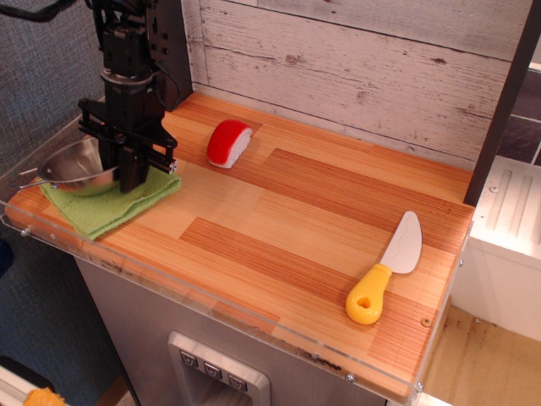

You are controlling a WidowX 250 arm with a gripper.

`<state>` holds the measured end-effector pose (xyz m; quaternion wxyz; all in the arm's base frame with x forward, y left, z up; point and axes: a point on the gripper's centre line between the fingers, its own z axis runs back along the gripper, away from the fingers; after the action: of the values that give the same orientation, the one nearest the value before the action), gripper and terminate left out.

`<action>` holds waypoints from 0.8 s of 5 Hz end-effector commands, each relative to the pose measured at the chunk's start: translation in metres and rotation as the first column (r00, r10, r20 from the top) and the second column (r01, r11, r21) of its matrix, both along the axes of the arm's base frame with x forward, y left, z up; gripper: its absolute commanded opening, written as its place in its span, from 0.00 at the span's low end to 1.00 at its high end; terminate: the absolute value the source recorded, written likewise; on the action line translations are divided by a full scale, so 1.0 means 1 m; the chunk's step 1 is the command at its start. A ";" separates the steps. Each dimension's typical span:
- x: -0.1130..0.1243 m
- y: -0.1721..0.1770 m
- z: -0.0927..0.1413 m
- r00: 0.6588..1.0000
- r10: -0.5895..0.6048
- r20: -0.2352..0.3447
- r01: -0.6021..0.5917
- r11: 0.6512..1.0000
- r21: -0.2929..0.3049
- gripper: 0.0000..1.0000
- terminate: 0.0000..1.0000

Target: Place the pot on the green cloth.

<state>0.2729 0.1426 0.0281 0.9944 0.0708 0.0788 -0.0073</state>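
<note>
pot at the cloth, gripper on its rim

broadly, a wooden counter (279,220) with a clear plastic edge fills the view, backed by a whitewashed plank wall (355,59). everything below is placed from the black gripper (131,173), which hangs straight down from a dark arm at the far left of the counter.

directly under the jaws and spreading to their left and toward the viewer lies the green cloth (101,211), a soft folded square sitting at the counter's left front corner.

the pot (76,169), a shallow shiny steel bowl, sits just left of the jaws, over the left part of the cloth. its right rim meets the jaws, which look closed narrowly on that rim, though the contact point is partly hidden by the gripper body. a thin wire loop handle sticks out of the pot's far left side, away from the jaws. whether the pot's base rests on the cloth or hangs just above it cannot be told.

right of the jaws and a little farther back, near but apart, stands a red-and-white toy (228,142).

well away to the right and toward the front edge lies a toy knife (385,269) with a yellow handle and white blade.
</note>
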 end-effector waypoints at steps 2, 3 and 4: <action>-0.022 -0.021 0.062 0.985 -0.029 0.172 0.048 0.993 -0.109 1.00 0.00; -0.021 -0.051 0.074 0.973 -0.089 0.213 0.116 0.986 -0.116 1.00 0.00; -0.016 -0.081 0.075 0.962 -0.149 0.228 0.179 0.977 -0.119 1.00 0.00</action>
<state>0.2714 0.0634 0.0830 0.9960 -0.0018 -0.0095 -0.0886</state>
